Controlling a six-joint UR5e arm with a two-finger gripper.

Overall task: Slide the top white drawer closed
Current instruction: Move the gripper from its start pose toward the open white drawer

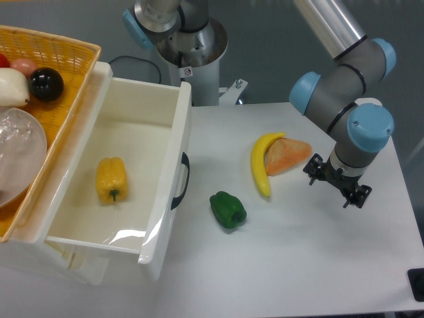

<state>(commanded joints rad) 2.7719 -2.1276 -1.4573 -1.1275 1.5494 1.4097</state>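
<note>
Robotics lab — pedestal-mounted arm (344, 73), white test table (318, 258), toy produce — plastic banana (260, 164)

Arm bent downward at right, pincer (336, 182) low over table, jaws seemingly parted, holding nothing.

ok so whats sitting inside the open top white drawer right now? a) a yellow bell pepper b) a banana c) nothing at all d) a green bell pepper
a: a yellow bell pepper lies on the floor of the top white drawer, while the banana and the green bell pepper lie out on the table.
</note>
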